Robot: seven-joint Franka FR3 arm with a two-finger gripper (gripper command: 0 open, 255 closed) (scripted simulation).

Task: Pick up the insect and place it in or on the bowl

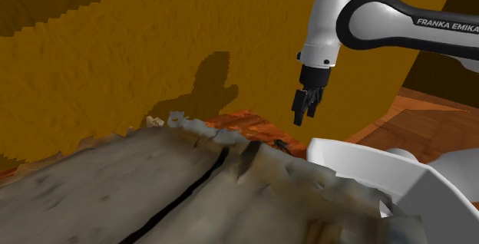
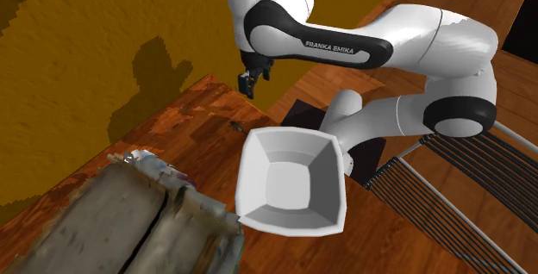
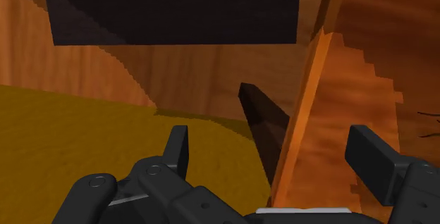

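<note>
The insect point(image 1: 281, 144) is a small dark bug lying on the reddish wooden tabletop point(image 2: 194, 117), close to the white square-rimmed bowl point(image 1: 361, 166). In the second exterior view the insect point(image 2: 235, 127) sits just beyond the bowl's point(image 2: 289, 133) far corner. My black gripper point(image 1: 307, 106) hangs in the air above the insect, a little to the shoulder view's right of it, pointing down. Its fingers stand apart with nothing between them. The same gripper point(image 2: 250, 81) appears above the insect in the second exterior view. In the wrist view the gripper point(image 3: 275, 158) is open, with the table edge beneath it.
A rumpled grey-brown mass point(image 1: 138, 196) with a dark crease covers the table on the shoulder view's left. A yellow wall point(image 1: 115, 51) stands behind. A dark wire rack point(image 2: 466, 169) lies on the wooden floor beside the arm's base point(image 2: 431, 113).
</note>
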